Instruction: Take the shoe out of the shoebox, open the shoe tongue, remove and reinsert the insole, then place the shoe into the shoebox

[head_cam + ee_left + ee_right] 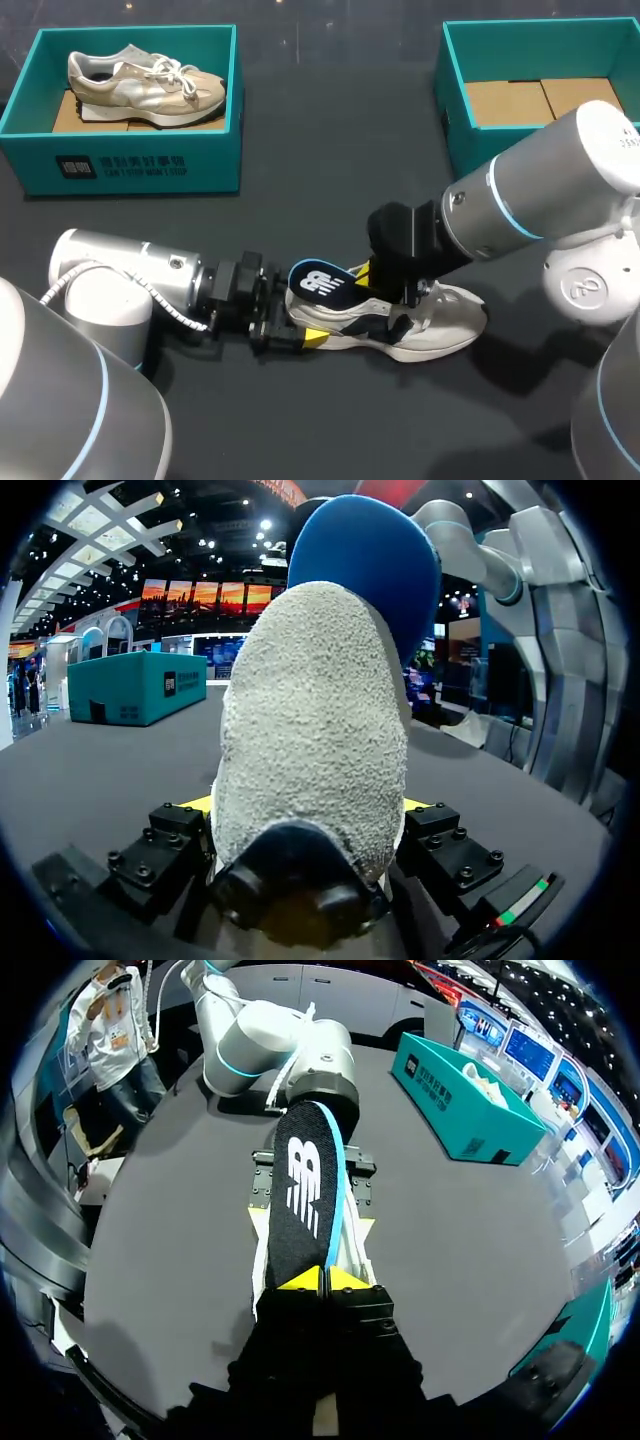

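Teal box (pixel 130 165) beyond left pincer (pixel 285 328) holds beige shoe (pixel 145 85), left pincer clamps white shoe (pixel 440 320) heel, right pincer (pixel 322 1280) clamps insole (pixel 308 1185), dark table (pixel 330 150) around.

Shoe (pixel 440 325) lies on table (pixel 330 150), second shoe (pixel 140 85) in shoebox (pixel 130 165).

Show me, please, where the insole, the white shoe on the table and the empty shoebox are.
insole (pixel 308 1185), right wrist view, on its white logo.
white shoe (pixel 455 320), head view, on its toe.
empty shoebox (pixel 455 65), head view, on its left wall.
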Tool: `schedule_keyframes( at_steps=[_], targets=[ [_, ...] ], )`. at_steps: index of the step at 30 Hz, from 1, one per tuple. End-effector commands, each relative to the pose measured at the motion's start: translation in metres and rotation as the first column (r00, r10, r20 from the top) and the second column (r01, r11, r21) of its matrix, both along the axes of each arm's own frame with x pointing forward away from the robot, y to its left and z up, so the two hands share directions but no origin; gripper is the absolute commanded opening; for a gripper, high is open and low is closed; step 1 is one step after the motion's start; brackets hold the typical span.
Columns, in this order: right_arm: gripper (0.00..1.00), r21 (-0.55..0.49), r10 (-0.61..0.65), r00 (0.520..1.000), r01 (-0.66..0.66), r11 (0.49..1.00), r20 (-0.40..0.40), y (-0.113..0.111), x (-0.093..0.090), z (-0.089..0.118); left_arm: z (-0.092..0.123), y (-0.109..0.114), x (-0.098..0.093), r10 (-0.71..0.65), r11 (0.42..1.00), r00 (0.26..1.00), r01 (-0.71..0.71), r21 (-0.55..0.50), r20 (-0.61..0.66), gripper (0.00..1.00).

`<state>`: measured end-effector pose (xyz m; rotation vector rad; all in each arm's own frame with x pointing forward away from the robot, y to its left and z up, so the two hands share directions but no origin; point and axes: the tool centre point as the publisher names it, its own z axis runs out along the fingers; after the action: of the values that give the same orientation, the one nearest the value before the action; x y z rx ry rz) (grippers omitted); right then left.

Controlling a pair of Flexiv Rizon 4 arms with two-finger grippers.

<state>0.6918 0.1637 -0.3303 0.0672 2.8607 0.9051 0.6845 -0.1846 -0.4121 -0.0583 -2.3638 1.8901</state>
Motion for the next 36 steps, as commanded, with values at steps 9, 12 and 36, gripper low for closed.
schedule_keyframes(
  at_steps=[9, 12, 36],
  targets=[
    [0.0, -0.167, 0.055, 0.996, -0.067, 0.984, -0.074, 0.024, 0.0, 0.007, -0.002, -0.002, 0.0, -0.001, 1.0, 1.0, 0.001, 0.003, 0.0, 0.0],
    [0.0, -0.191, 0.06, 0.993, -0.079, 0.978, -0.106, 0.027, 0.0, 0.007, -0.002, -0.002, 0.0, -0.001, 1.0, 1.0, 0.001, 0.003, 0.0, 0.0],
    [0.33, -0.262, 0.033, 0.942, -0.126, 0.957, -0.333, 0.023, 0.007, 0.018, -0.002, -0.002, 0.0, -0.001, 1.0, 1.0, 0.001, 0.003, 0.0, 0.0]
  ],
)
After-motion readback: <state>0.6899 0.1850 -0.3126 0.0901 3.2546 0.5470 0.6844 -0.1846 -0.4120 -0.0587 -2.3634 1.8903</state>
